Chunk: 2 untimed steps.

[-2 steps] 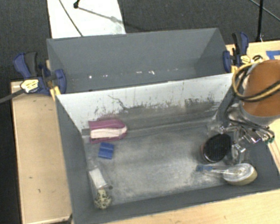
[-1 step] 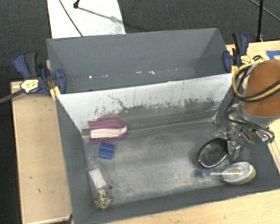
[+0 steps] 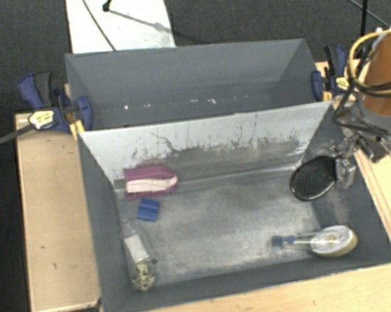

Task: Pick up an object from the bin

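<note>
My gripper hangs at the bin's right wall, about halfway along it. Right against its left side lies a black oval mesh-like thing, tilted up along the right wall; whether the gripper has hold of it I cannot tell. In front of it, near the front right corner, lies a white and yellowish rounded thing with a thin blue-tipped handle pointing left.
Along the left side lie a purple and white block at the back, a small blue block in front of it, and a clear packet with a greenish speckled end in the front left corner. The arm comes in over the right rim.
</note>
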Each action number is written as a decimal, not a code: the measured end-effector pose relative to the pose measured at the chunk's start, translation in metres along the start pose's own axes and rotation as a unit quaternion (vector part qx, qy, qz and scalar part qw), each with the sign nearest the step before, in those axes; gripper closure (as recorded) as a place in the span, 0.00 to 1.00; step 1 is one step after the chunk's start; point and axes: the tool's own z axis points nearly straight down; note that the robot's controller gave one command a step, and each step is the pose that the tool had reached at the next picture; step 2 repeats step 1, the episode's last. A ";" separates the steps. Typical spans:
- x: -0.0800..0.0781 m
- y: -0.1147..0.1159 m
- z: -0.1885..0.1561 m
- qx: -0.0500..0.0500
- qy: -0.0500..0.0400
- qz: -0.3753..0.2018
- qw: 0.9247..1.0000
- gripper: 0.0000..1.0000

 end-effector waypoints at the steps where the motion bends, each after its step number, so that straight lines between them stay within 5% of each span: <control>1: 0.002 0.002 -0.072 -0.001 0.000 -0.136 0.991 1.00; 2: 0.002 0.002 -0.072 -0.001 0.000 -0.136 0.991 1.00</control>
